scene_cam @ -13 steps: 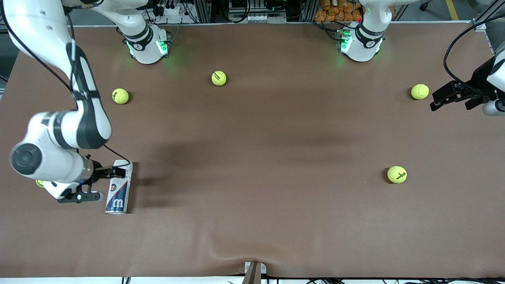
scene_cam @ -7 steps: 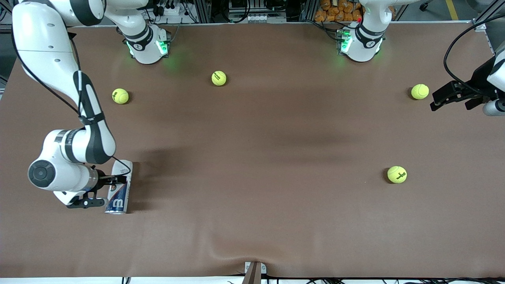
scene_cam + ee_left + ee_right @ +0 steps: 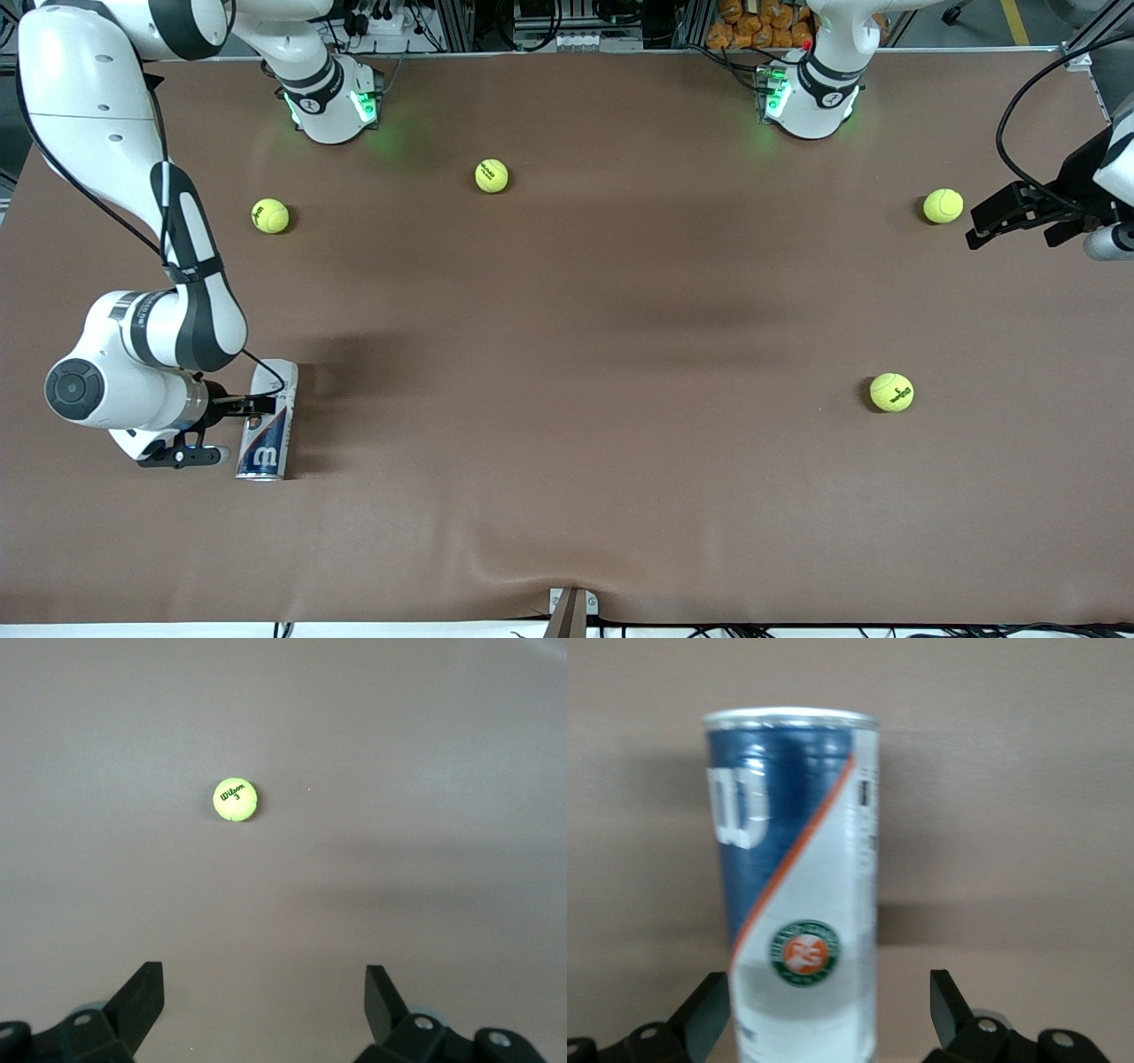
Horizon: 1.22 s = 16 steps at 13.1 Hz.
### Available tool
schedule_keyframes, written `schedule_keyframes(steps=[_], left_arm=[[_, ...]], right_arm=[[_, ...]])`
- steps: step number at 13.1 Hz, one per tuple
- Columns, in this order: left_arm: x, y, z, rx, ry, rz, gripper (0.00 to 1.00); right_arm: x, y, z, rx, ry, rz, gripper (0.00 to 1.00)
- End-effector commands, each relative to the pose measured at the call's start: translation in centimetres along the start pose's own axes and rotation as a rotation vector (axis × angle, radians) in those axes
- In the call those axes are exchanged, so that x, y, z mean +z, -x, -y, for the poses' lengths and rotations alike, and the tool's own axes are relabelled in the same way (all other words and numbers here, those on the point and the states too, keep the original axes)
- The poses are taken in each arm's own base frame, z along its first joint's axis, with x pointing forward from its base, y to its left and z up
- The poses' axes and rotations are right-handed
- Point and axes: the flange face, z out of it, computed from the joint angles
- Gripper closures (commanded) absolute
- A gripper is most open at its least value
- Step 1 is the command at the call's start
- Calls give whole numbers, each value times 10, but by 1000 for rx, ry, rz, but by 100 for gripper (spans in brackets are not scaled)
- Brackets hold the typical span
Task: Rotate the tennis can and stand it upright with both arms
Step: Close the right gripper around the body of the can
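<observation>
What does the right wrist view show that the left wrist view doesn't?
Only the right wrist view shows the tennis can, lying on the table between the right gripper's open fingers. Only the left wrist view shows a tennis ball on bare table under the open left gripper. Both share the brown tabletop and a pair of spread black fingertips.

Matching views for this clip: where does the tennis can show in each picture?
Front view: the tennis can lies on the table at the right arm's end, near the camera, with the right hand open beside it.
Left wrist view: not in it; only a tennis ball shows.
Right wrist view: the can fills the middle, between that hand's open fingers.
Shared landmark: the brown table cover.
</observation>
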Motion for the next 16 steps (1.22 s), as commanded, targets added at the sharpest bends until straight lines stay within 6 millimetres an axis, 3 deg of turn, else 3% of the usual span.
schedule_keyframes(steps=[1, 5, 7, 8, 9, 11, 14, 16], left_arm=[[-5, 3, 2, 12, -20, -3, 0], [-4, 2, 3, 10, -19, -2, 0], [-4, 2, 2, 12, -19, -2, 0], [-5, 3, 3, 10, -20, -3, 0], [-5, 3, 2, 10, -20, -3, 0], [-5, 3, 1, 14, -20, -3, 0], [-4, 3, 3, 10, -20, -2, 0], [-4, 3, 2, 12, -20, -2, 0]], right_arm=[[1, 2, 16, 0, -32, -3, 0], [5, 11, 11, -13, -33, 24, 0], [-7, 11, -21, -62, -36, 1, 0], [-1, 8, -22, -67, -36, -4, 0], [21, 9, -12, -80, -33, 23, 0], [16, 12, -32, -57, -40, 33, 0], [20, 11, -24, -62, -42, 32, 0], [26, 10, -7, -51, -93, 30, 0]])
